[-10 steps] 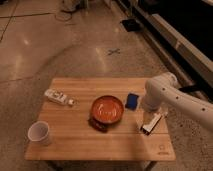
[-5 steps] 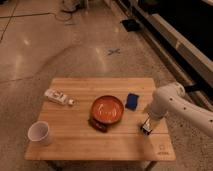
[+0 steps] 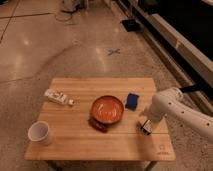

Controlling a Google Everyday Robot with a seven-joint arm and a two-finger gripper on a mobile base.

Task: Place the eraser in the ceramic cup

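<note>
Jaws spread and empty, the gripper [image 3: 145, 126] hangs low over the table [image 3: 115, 146], having edged slightly toward the orange bowl [image 3: 107, 109] in the past second. The eraser [image 3: 98, 125] lies unmoved to its left at the bowl's near rim. The ceramic cup [image 3: 40, 133] stands farther left.

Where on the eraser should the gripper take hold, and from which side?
Probably by the exposed near edge of the eraser, from above and the camera's side: it lies flat, and the orange-red bowl sits against or partly over its far part. The gripper, open, is off to the right, low over the table.
</note>
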